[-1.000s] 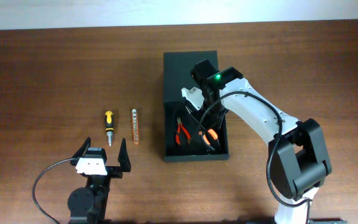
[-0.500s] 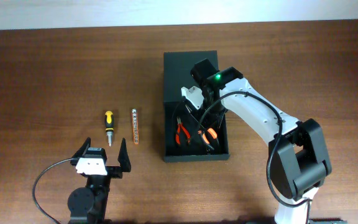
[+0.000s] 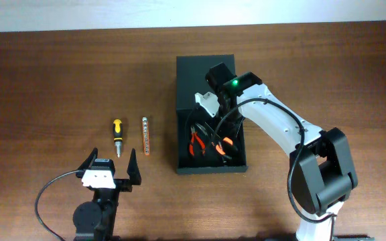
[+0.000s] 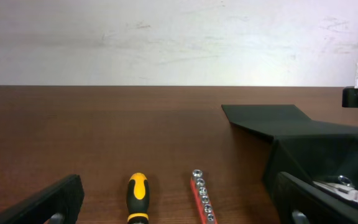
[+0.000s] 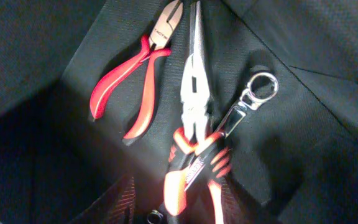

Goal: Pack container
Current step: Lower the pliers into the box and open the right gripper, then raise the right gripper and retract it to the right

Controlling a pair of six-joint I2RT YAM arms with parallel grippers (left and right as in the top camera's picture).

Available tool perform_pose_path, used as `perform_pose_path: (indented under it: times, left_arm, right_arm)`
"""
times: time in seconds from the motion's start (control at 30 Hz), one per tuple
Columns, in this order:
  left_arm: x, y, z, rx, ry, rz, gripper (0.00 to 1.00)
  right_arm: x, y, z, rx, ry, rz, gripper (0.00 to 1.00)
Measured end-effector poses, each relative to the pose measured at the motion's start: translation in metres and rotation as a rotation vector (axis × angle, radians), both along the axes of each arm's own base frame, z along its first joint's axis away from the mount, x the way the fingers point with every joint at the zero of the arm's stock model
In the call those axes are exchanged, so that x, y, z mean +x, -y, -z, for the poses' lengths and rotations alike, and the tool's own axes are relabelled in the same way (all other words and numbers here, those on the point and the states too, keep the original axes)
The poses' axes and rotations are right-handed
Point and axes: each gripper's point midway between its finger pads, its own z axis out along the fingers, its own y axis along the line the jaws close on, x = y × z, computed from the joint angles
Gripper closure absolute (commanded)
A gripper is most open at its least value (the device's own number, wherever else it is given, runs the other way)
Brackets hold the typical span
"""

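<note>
The container (image 3: 196, 73), a black box with its flap lid laid back, stands mid-table. On its floor lie red-handled pliers (image 5: 129, 93), long-nose pliers with orange and black handles (image 5: 192, 134) and a steel wrench (image 5: 246, 102). My right gripper (image 3: 212, 124) reaches down into the box. Its jaws are parted, and the blurred orange handles lie between the fingers (image 5: 124, 200) without being pinched. My left gripper (image 3: 110, 169) rests open near the front edge, with nothing in it. A yellow and black screwdriver (image 4: 137, 196) and a red socket rail (image 4: 201, 196) lie just ahead of it.
The container wall (image 4: 303, 155) rises to the right of my left gripper (image 4: 179, 213). Screwdriver (image 3: 117, 134) and socket rail (image 3: 146, 136) lie side by side left of the box. The right arm's base (image 3: 320, 194) stands at the front right.
My right gripper's jaws have spread apart and the orange-handled pliers have come loose, settling lower in the box. The left arm has not moved.
</note>
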Motion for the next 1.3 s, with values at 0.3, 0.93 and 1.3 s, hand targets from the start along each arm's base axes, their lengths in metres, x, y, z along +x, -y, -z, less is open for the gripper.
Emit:
perform_pose_path:
  times: [0.3, 0.93, 1.3]
  left_arm:
    - [0.000, 0.000, 0.000, 0.000, 0.000, 0.000, 0.01]
    - [0.000, 0.000, 0.000, 0.000, 0.000, 0.000, 0.01]
    - [0.000, -0.001, 0.000, 0.001, 0.000, -0.008, 0.01]
  right_arm:
    - [0.002, -0.001, 0.000, 0.003, 0.006, 0.005, 0.43]
    - [0.087, 0.014, -0.153, 0.006, 0.361, 0.183, 0.01]
    - [0.098, 0.238, -0.269, -0.177, 0.536, 0.808, 0.01]
